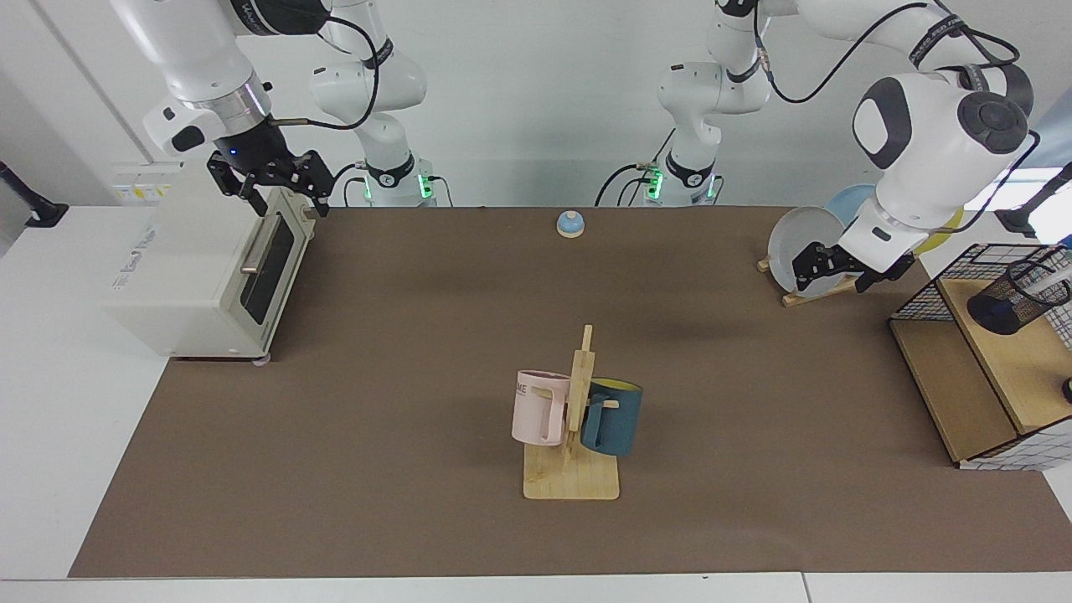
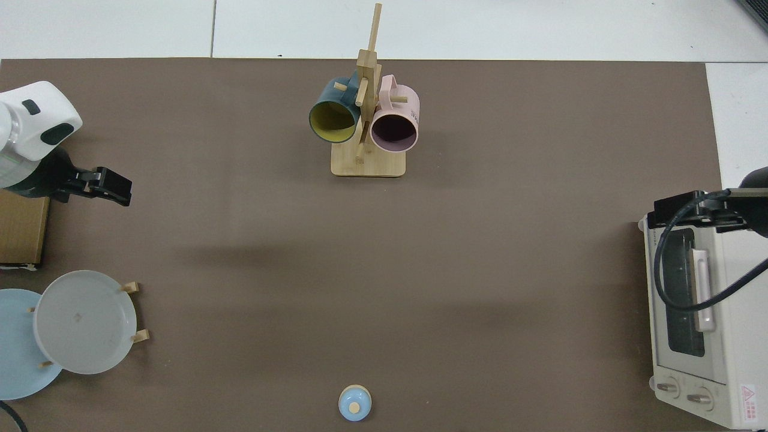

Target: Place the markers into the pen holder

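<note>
The pen holder [image 1: 1013, 300], a small black mesh cup, stands on the wooden shelf at the facing view's right edge. A white-barrelled marker [image 1: 1053, 283] leans inside it, its upper end sticking out past the rim. My left gripper [image 1: 844, 270] hangs open and empty above the table in front of the plates, well clear of the holder. In the top view the left gripper [image 2: 114, 187] is at the left side, and the holder is outside that view. My right gripper [image 1: 280, 191] waits open above the toaster oven's top front edge.
A white toaster oven [image 1: 201, 276] stands at one end of the table. A mug rack [image 1: 574, 419] with a pink and a blue mug is mid-table. Plates [image 1: 808, 251] lean on a stand. A black wire basket [image 1: 938, 293] borders the wooden shelf [image 1: 955, 385]. A small blue bell [image 1: 569, 224] sits near the arms' bases.
</note>
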You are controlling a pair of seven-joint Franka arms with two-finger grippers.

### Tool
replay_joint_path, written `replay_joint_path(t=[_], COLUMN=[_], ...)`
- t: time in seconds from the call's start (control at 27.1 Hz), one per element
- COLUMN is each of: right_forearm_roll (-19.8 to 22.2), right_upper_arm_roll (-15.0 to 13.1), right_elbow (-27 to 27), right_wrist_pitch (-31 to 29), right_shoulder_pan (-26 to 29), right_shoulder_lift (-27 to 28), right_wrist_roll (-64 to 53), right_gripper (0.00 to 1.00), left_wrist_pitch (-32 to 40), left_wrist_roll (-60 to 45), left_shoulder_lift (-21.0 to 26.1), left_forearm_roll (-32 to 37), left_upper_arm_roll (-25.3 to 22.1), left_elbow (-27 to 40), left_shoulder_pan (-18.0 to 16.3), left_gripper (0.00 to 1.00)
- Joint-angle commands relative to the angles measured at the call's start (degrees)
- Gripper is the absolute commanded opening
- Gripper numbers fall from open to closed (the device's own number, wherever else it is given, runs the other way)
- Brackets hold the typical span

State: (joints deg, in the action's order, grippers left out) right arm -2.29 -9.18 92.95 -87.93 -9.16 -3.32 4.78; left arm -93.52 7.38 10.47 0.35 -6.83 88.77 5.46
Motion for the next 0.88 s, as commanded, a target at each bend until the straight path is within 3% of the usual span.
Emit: replay_joint_path(t=[0.0,0.26,0.85], right_forearm_roll=[-1.14,-1.14,-1.14], right_upper_arm_roll=[0.13,0.13,0.13], right_elbow=[0.21,0.21,0.3], right_wrist_pitch=[-0.75,-0.75,-0.75], right_shoulder_pan=[0.63,0.63,0.63], right_shoulder_lift=[-0.11,-0.11,-0.11], right_wrist_roll=[-1.44,-1.44,-1.44], right_gripper=[1.0,1.0,1.0], left_wrist_pitch=[-1.05,3.6,1.59], left_wrist_roll=[-1.05,-1.58,-1.23], left_shoulder_lift=[-4.23,-10.29,-10.91], left_forearm_roll=[-0.79,-0.88,-0.79], left_upper_arm_roll=[0.06,0.06,0.5], left_elbow=[1.75,2.37,3.86], left_shoulder_pan=[0.25,0.43,0.43], left_gripper=[1.0,1.0,1.0])
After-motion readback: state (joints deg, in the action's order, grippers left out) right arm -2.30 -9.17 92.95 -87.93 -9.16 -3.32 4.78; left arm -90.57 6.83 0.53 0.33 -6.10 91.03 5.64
